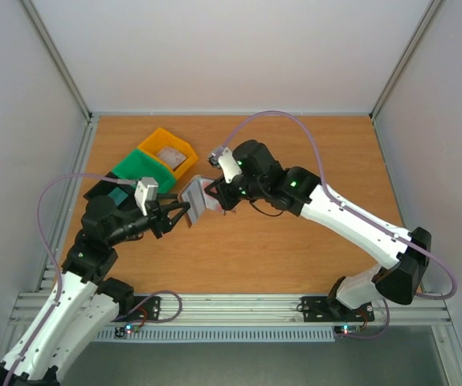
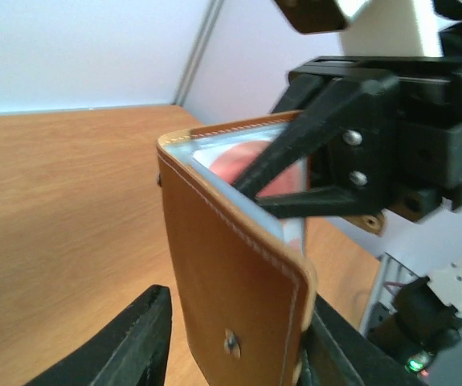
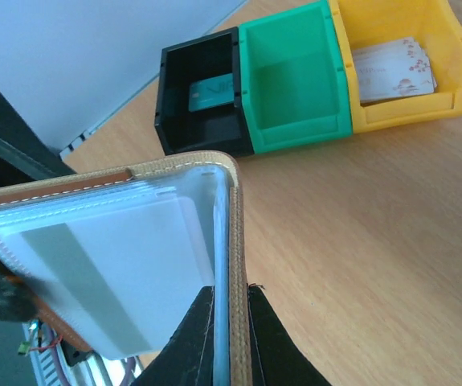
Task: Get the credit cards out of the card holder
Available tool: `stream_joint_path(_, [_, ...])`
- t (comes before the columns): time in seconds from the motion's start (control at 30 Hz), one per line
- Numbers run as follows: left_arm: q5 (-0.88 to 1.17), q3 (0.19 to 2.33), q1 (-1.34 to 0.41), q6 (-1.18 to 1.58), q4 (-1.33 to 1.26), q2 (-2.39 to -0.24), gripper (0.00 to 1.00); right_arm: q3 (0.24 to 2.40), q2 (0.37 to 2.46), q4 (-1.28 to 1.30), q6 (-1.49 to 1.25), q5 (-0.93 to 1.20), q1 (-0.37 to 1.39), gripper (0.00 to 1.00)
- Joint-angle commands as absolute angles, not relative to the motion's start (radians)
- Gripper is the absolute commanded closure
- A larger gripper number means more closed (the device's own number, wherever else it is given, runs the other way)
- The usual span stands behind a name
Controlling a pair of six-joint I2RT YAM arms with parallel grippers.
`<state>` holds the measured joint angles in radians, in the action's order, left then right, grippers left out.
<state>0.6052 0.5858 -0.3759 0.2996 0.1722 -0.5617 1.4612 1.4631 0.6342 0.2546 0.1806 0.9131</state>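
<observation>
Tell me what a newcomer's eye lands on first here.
The brown card holder is held open in mid-air between both arms, above the table's middle. The right fingers pinch one flap's edge. A red card shows inside; behind stand black, green and yellow bins.

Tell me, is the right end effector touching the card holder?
Touching. In the right wrist view, the right end effector has both fingers pinched on the card holder's edge, with no gap.

Stitched brown leather card holder (image 2: 239, 265), matt
</observation>
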Motion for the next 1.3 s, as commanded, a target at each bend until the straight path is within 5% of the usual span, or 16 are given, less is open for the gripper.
stream_joint_path(0.0, [0.78,0.591,-0.372,0.319,0.072,-0.545,0.58,1.4,1.384,0.556,0.28,0.362,0.839,0.99])
stream_joint_path(0.27, [0.702,0.629,-0.372,0.219,0.162,-0.565,0.57,1.377,1.307,0.568,0.331,0.498,0.827,0.99])
stream_joint_path(0.5, [0.788,0.628,-0.381,0.248,0.094,-0.585,0.25,1.429,1.358,0.621,0.228,0.274,0.835,0.99])
stream_joint_path(0.73, [0.77,0.626,-0.396,0.272,0.065,-0.613,0.1,1.495,1.41,0.661,0.221,0.152,0.885,0.99])
stream_joint_path(0.83, [0.716,0.625,-0.406,0.269,0.075,-0.63,0.14,1.501,1.41,0.657,0.234,0.17,0.901,0.99])
stream_joint_path(1.0, [0.66,0.628,-0.408,0.252,0.097,-0.631,0.36,1.499,1.397,0.661,0.244,0.203,0.908,0.99])
stream_joint_path(1.27, [0.709,0.629,-0.408,0.229,0.112,-0.612,0.55,1.493,1.379,0.639,0.275,0.297,0.908,0.99])
